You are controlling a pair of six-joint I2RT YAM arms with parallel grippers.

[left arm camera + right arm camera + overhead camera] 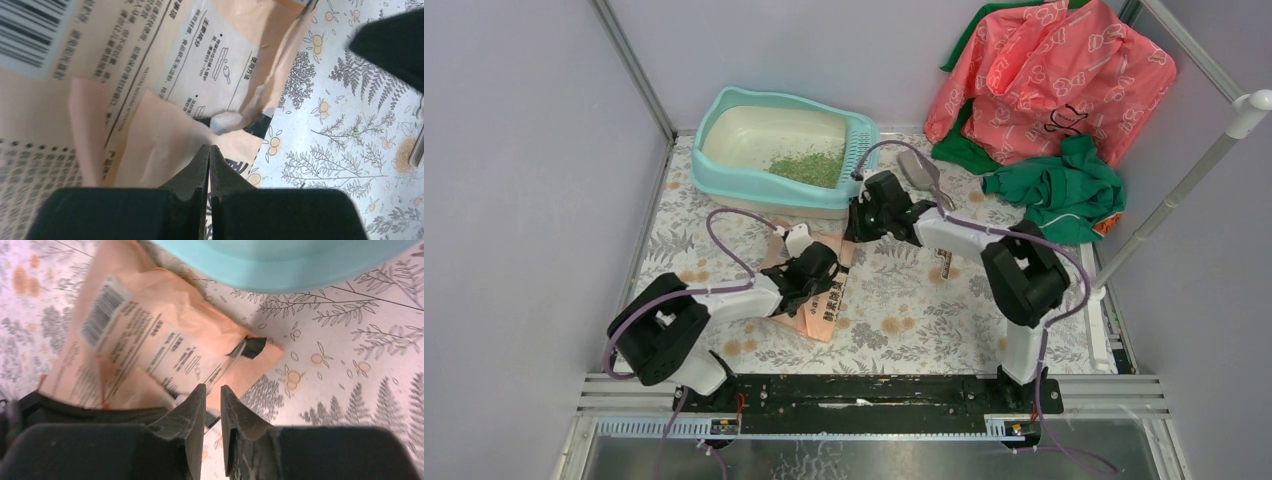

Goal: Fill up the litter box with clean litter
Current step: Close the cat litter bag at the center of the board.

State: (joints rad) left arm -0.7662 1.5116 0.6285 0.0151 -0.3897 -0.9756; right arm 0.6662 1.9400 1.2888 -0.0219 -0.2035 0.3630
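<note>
Two hands are working low over the flowered surface (904, 310). The left hand (209, 150) is showing its fingertips pressed together above the peach paper bag (150, 60), with nothing I can make out between them. The right hand (212, 390) is hovering over the bag's edge with its fingers a narrow gap apart, gripping nothing. The litter box (742, 186) is sitting in the upper left of the overhead view, against the back wall. The clean litter (809, 167) is lying inside it as a green heap toward the right end, beside the grille. The remainder of the cream basin is showing bare, so I am judging the fill as only partial. The bag is lying flattened near the centre of that frame, between the box and the arm bases, and I cannot tell whether anything is remaining in it. I am expecting the litter to behave as light, loose grains, pouring and scattering freely and impossible for fingers to pinch. I am treating the bag as thin, crumpling paper, best taken at a closed-end corner, or else I am going for the grey scoop (921, 172) by its handle.
</note>
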